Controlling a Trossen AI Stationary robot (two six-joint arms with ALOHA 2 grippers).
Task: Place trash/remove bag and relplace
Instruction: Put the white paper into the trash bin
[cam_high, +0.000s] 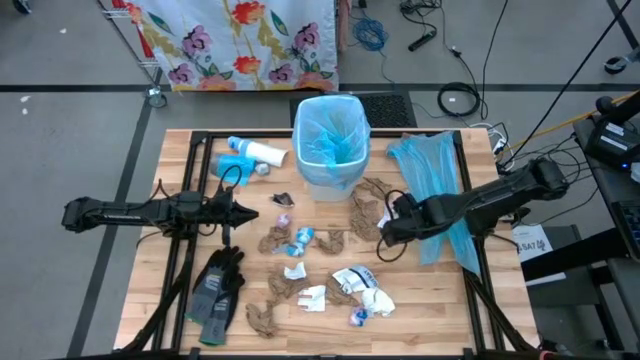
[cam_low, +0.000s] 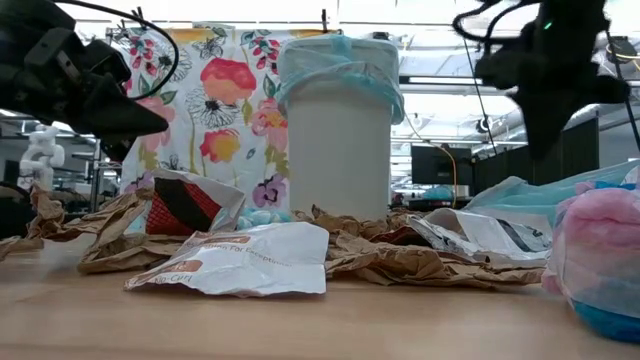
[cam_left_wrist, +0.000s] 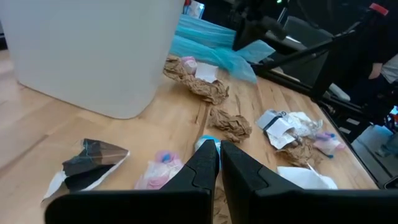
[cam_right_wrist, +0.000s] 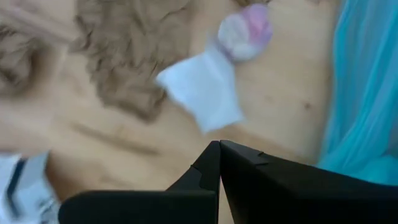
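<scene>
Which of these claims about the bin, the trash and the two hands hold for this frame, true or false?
1. The bin has a blue liner fitted. True.
2. The trash is already in the bin. False: wads and scraps lie on the table.
3. The left hand is shut and holds nothing. True.
4. The right hand grips a paper wad. False: it is shut and empty.
5. The gloves lie beside the spare blue bag. False: they lie across the table from it.

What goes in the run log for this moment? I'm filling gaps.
left gripper: shut, empty, above table | right gripper: shut, empty, over brown wads | trash: scattered on table | bin: lined
</scene>
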